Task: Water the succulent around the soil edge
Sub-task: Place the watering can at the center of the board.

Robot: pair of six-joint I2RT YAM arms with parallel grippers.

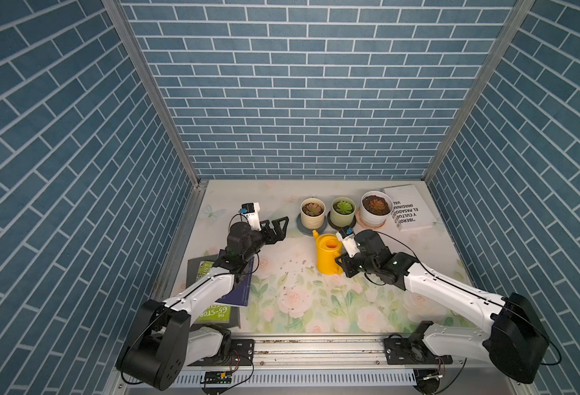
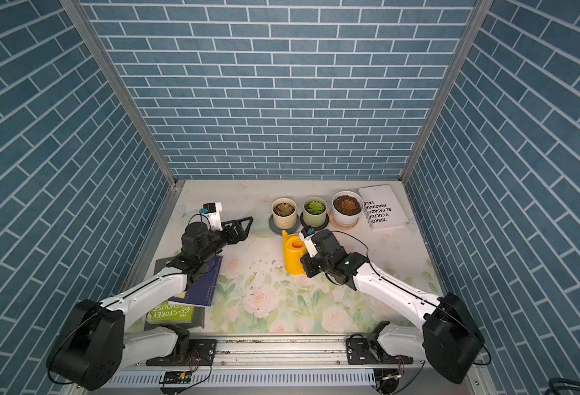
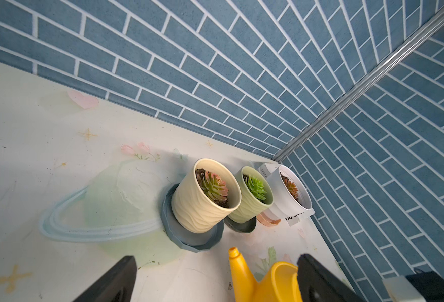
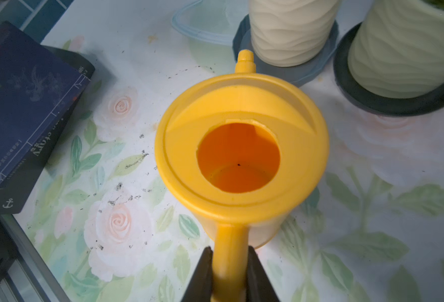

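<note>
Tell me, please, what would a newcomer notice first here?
The bright yellow watering can is upright mid-table, its handle between the shut jaws of the right gripper. Behind it, three potted plants line the back, the reddish succulent in the largest, white pot at the right end.

The left tool (image 3: 217, 261) holds nothing, its black fingers (image 3: 113, 282) spread wide. Beyond them, three pots line the blue brick wall (image 3: 215, 65): a cream pot (image 3: 202, 206) on a blue-grey saucer (image 3: 189, 239), a pale green pot (image 3: 247, 209), then the succulent (image 3: 291, 188), its dark soil edge (image 3: 284, 180) inside the white rim. A yellow watering can (image 3: 270, 282) stands on the desk (image 3: 45, 157), partly behind one finger.
</note>
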